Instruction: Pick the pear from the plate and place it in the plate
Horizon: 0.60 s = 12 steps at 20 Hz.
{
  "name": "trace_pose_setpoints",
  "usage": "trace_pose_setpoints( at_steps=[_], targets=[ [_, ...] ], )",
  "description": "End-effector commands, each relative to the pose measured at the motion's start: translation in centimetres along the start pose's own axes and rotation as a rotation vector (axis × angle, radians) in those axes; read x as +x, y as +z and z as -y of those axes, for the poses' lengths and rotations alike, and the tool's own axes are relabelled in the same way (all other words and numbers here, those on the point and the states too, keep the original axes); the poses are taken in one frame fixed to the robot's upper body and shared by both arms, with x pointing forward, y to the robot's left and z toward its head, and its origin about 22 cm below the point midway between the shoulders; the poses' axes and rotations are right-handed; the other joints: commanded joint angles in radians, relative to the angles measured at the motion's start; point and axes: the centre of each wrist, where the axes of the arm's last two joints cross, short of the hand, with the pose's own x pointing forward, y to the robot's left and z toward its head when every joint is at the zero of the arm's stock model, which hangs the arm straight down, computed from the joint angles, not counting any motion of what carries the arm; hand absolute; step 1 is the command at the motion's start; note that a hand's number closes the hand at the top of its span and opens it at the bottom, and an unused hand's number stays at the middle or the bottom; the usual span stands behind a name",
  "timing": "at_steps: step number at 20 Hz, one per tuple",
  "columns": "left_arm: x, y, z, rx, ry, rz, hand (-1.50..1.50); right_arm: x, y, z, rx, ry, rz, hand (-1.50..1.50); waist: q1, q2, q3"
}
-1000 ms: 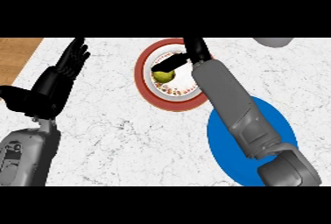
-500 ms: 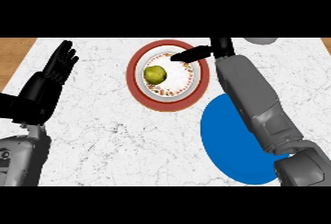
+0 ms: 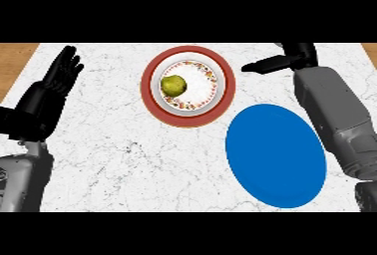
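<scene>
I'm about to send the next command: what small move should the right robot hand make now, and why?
Probably shift the right robot hand further right, away from the pear. The pear lies on the red-rimmed plate, the hand holds nothing and sits off to the plate's right, and the blue plate is done with.

The counter (image 3: 132,164) is white marble with thin grey veins running across it, and it fills nearly all of the view. At the top left corner a strip of brown wood (image 3: 16,62) borders it, narrowing towards the left edge. A smaller patch of the same wood (image 3: 369,48) shows at the top right corner.
</scene>
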Motion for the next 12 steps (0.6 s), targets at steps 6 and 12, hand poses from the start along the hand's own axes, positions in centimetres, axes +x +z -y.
trace_pose_setpoints(
  at_steps=[6, 12],
  targets=[
    [0.7, -0.6, 1.2, -0.003, 0.004, -0.013, 0.00, -1.5, 2.1, 5.7, 0.023, 0.035, 0.009, -1.50, -0.002, -0.002, 0.001],
    [0.1, -0.3, 0.0, -0.016, -0.001, 0.015, 0.00, -1.7, 3.7, 10.1, -0.014, 0.110, 0.053, -1.50, 0.011, 0.006, 0.001]
  ],
)
